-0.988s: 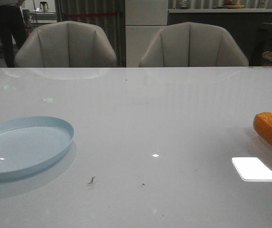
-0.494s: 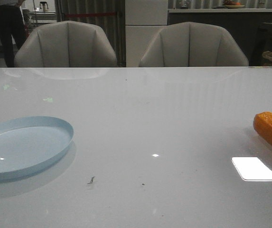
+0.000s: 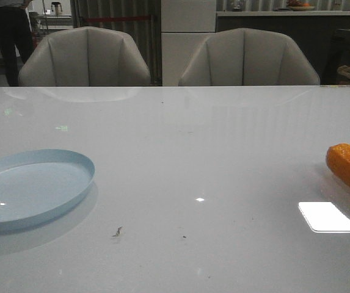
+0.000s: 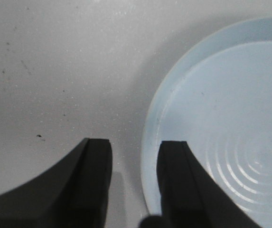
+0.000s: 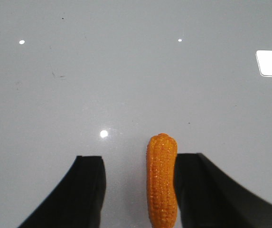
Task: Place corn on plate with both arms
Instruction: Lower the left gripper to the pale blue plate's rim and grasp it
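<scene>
- My right pincer (image 5: pixel 140 190) is partly open well above the corn (image 5: pixel 162 178) without touching it, I guess lined up for a grab.
- Left pincer (image 4: pixel 135 183) is open, empty, above the plate (image 4: pixel 150 142) rim.
- Front cam: corn at 3 o'clock, plate at 8 o'clock, well apart; only the wrist cams show my fingers clearly.

My left gripper (image 4: pixel 135 183) had two flat, matte black fingers with squared tips; my right gripper (image 5: pixel 140 190) looked identical, each outer edge curving outward.
</scene>
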